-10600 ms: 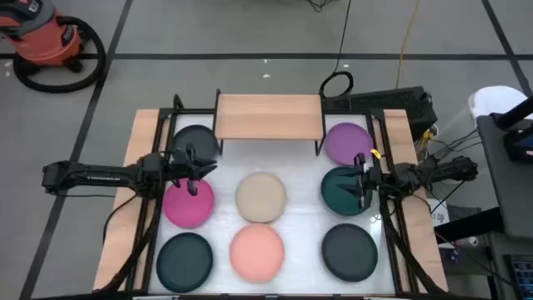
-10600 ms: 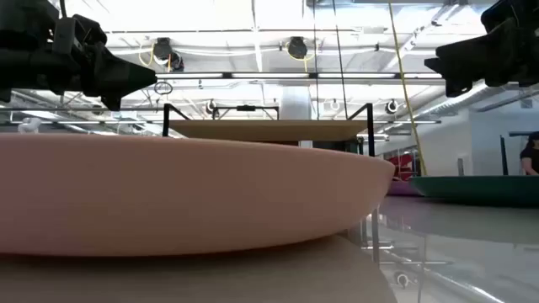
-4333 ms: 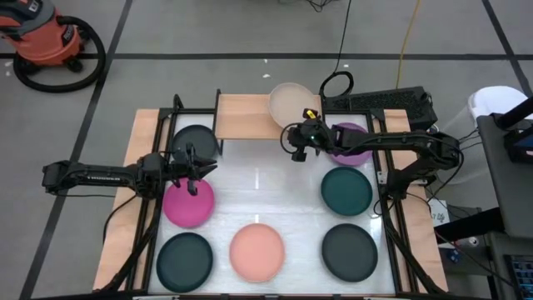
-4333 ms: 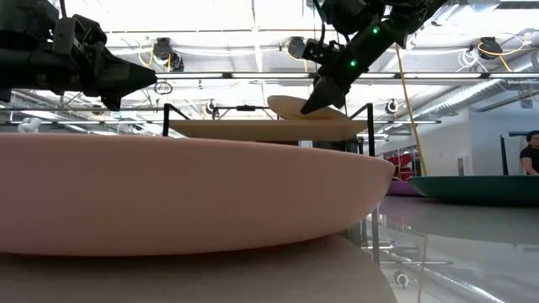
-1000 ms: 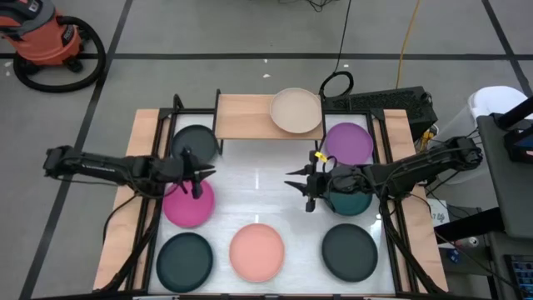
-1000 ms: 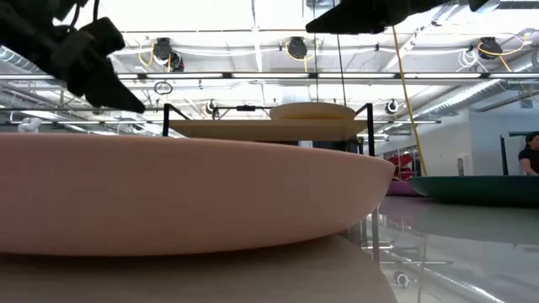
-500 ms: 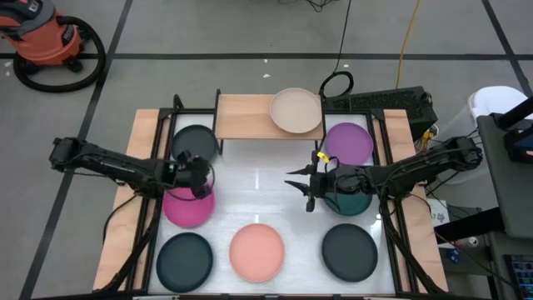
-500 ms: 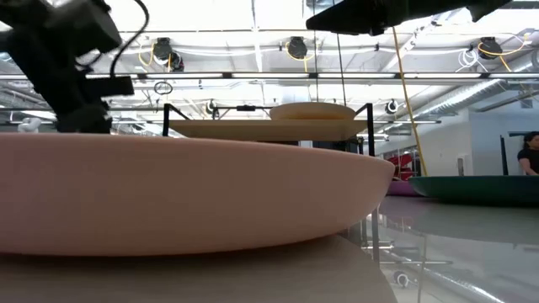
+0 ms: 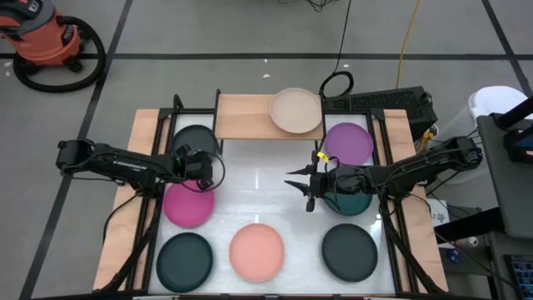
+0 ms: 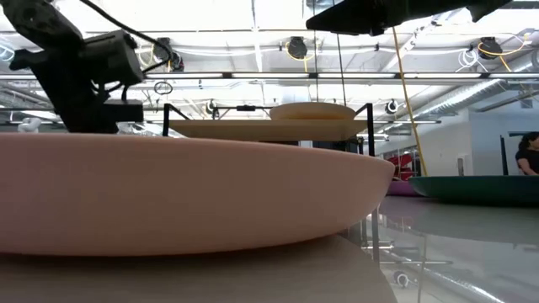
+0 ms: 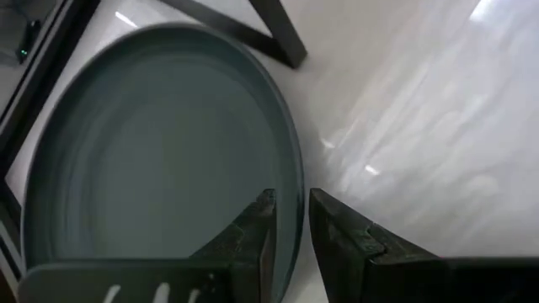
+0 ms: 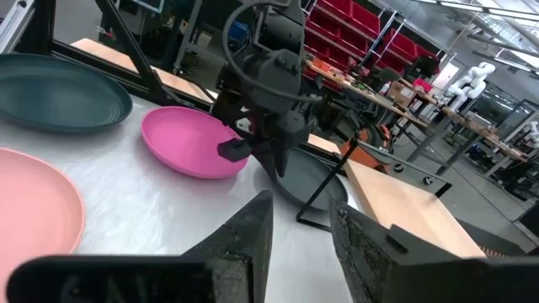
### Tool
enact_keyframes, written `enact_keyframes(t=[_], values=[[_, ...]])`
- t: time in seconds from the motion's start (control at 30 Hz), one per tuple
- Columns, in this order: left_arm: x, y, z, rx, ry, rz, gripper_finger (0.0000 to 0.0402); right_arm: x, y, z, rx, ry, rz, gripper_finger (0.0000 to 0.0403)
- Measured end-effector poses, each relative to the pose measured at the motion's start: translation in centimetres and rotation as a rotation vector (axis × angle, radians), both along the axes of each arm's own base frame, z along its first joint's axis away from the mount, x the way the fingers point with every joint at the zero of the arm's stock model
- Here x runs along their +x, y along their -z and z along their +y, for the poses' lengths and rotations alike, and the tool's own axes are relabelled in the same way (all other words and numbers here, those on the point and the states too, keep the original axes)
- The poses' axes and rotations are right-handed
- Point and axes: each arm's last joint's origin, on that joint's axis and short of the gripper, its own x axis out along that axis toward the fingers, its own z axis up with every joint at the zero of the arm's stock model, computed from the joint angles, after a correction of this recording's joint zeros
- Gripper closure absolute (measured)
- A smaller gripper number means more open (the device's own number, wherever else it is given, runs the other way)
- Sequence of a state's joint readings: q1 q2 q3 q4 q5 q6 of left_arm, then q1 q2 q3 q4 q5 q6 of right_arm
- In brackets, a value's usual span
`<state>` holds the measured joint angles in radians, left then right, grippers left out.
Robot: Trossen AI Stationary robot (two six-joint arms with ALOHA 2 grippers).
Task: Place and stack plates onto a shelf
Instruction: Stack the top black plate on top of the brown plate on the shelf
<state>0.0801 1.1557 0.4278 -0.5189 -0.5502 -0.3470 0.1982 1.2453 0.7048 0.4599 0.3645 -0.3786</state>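
My left gripper [image 9: 206, 167] [image 11: 291, 198] points down, open, over the near-right rim [image 11: 296, 181] of a dark grey-teal plate [image 9: 191, 140] that lies flat on the table by the shelf's left legs. One finger [image 11: 259, 225] stands inside the rim and one [image 11: 338, 234] outside it. The light-wood shelf [image 9: 250, 117] carries a beige plate [image 9: 296, 110] [image 10: 313, 110] on its right end. My right gripper [image 9: 293, 182] [image 12: 301, 204] is open and level above the table's middle, its arm crossing a teal green plate [image 9: 348, 200].
Flat on the white tabletop lie a magenta plate [image 9: 187, 206], a dark teal plate [image 9: 185, 260], a salmon plate [image 9: 256, 252] that fills the low view [image 10: 185, 194], a charcoal plate [image 9: 350, 252] and a purple plate [image 9: 348, 142]. The shelf's left half is bare.
My left gripper has moved from above the magenta plate a little toward the far edge and the shelf, tipping to point down at a slant over the dark plate's rim. The right arm has moved the beige plate from the table's middle onto the shelf, and no other plate has moved.
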Motion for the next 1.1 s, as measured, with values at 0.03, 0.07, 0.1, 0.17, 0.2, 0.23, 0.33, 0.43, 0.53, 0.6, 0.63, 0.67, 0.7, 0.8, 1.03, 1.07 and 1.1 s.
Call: enact_keyframes(t=[0.03,0.07,0.1,0.17,0.2,0.23,0.33,0.43,0.53,0.6,0.63,0.67,0.7,0.8,1.03,1.07,1.1], values=[[0.0,0.2,0.0,-0.001,0.001,0.012,0.0321,0.0,0.0,0.0,0.000,0.000,0.000,0.0302],[0.1,0.3,0.0,-0.001,0.001,0.021,0.0319,0.0,0.0,0.0,0.000,0.000,0.000,0.0302],[0.1,0.4,0.0,-0.002,0.001,0.030,0.0314,0.0,0.0,0.0,0.000,0.000,0.000,0.0302],[0.2,0.7,0.0,-0.003,0.002,0.041,0.0300,0.0,0.0,0.0,0.000,0.000,0.000,0.0302],[0.3,0.8,0.0,-0.002,0.002,0.044,0.0291,0.0,0.0,0.0,0.000,0.000,0.000,0.0302],[0.4,0.9,0.0,-0.001,0.003,0.043,0.0281,0.0,0.0,0.0,0.000,0.000,0.000,0.0302],[0.8,1.1,0.1,0.012,0.006,0.036,0.0249,0.0,0.0,0.0,0.002,0.000,0.000,0.0302],[1.0,1.4,0.2,0.027,-0.006,0.039,0.0234,0.0,0.0,0.0,0.003,0.001,0.000,0.0302],[1.0,1.9,0.7,0.026,-0.034,0.065,0.0235,0.0,0.0,0.0,0.012,0.002,-0.002,0.0302],[1.0,2.1,1.0,0.020,-0.054,0.076,0.0244,0.0,0.0,0.0,0.015,0.002,-0.002,0.0302],[1.1,2.2,1.2,0.014,-0.058,0.080,0.0251,0.0,0.0,0.0,0.015,0.002,-0.002,0.0302],[1.1,2.2,1.4,0.007,-0.058,0.085,0.0261,0.0,0.0,0.0,0.015,0.002,-0.002,0.0302],[1.1,2.3,1.5,0.000,-0.053,0.090,0.0273,0.0,0.0,0.0,0.016,0.002,-0.002,0.0302],[1.1,2.3,1.6,-0.008,-0.038,0.096,0.0319,0.0,0.0,0.0,0.017,0.002,-0.002,0.0302],[1.3,1.5,1.8,0.022,-0.023,0.118,0.0389,0.0,0.0,0.0,0.018,0.002,-0.002,0.0302],[1.4,1.3,1.8,0.021,-0.026,0.122,0.0389,0.0,0.0,0.0,0.018,0.002,-0.002,0.0302],[1.6,1.0,1.8,0.019,-0.033,0.125,0.0389,0.0,0.0,0.0,0.017,0.002,-0.001,0.0302]])
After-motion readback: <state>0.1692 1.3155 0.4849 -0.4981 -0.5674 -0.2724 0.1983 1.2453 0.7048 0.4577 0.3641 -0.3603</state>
